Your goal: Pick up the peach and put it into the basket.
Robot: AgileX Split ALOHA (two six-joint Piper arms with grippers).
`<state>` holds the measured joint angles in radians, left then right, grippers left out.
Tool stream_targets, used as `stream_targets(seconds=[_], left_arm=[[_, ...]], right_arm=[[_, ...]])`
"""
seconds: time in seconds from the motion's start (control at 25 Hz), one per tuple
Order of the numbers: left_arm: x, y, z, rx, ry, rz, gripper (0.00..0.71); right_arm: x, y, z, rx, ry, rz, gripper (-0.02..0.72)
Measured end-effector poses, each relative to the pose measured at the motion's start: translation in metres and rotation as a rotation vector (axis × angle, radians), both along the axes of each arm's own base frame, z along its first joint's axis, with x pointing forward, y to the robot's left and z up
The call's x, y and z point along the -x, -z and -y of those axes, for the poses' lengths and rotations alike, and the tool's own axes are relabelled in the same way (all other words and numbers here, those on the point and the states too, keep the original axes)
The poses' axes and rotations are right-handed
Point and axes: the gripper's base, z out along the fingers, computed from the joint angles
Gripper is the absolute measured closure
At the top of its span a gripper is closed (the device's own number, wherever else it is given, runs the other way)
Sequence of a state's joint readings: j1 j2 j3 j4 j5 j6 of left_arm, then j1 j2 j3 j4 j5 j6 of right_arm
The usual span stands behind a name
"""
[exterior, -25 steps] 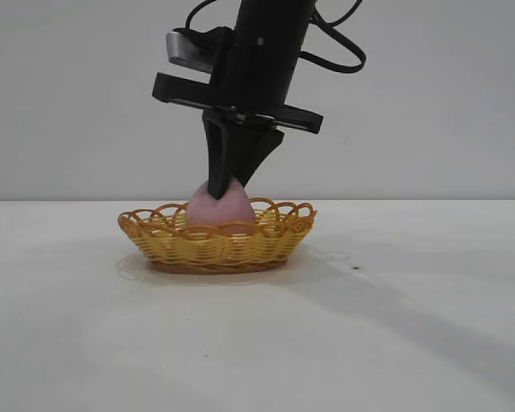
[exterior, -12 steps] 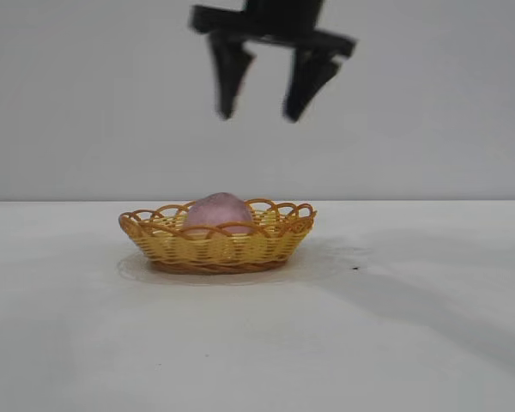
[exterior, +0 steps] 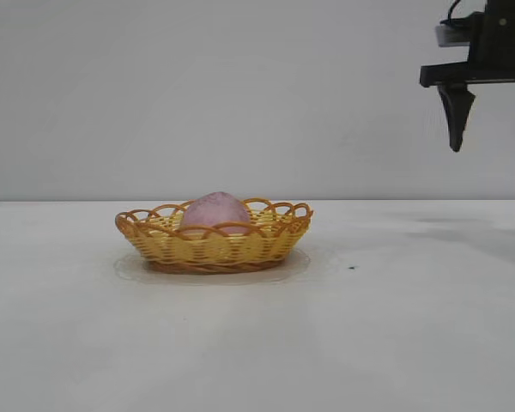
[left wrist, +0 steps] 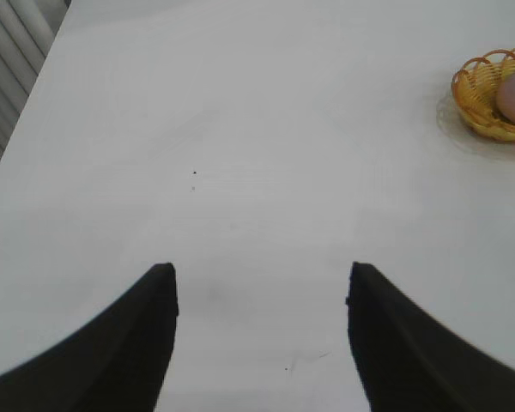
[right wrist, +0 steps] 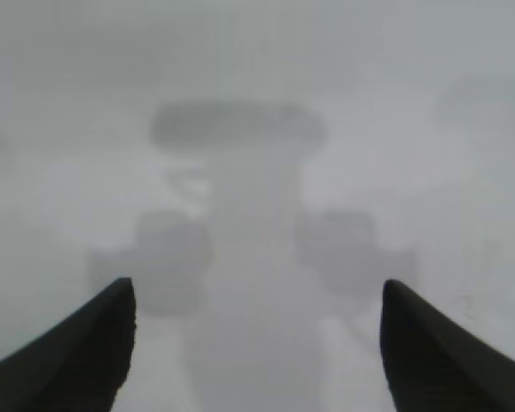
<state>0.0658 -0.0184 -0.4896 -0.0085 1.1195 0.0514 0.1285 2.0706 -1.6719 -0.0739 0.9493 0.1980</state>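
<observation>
Now the peach (exterior: 215,212) sits inside the woven basket (exterior: 213,248), approx. centre. Right gripper (exterior: 489,112) hangs high at 2 o'clock, fingers apart, holding nothing. Left gripper (left wrist: 259,330) is also spread, well apart from the basket. The peach looks light, matte, prob. not slippery; best grip is across its round sides.

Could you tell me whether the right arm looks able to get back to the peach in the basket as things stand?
Probably yes. The peach sits exposed in the basket, nothing over it. The right end effector hangs open, high and off to the side, with only bare table between them.
</observation>
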Motion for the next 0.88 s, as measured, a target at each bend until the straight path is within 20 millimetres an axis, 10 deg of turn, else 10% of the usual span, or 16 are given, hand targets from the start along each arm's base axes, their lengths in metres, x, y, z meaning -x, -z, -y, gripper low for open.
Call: stream_targets(seconds=[0.24, 0.88], left_arm=[[0.000, 0.000, 0.000, 0.000, 0.000, 0.000, 0.285], [0.000, 0.000, 0.000, 0.000, 0.000, 0.000, 0.285]], right_arm=[[0.039, -0.029, 0.005, 0.003, -0.042, 0.054, 0.162], [0.275, -0.054, 0.035, 0.000, -0.041, 0.053, 0.162]])
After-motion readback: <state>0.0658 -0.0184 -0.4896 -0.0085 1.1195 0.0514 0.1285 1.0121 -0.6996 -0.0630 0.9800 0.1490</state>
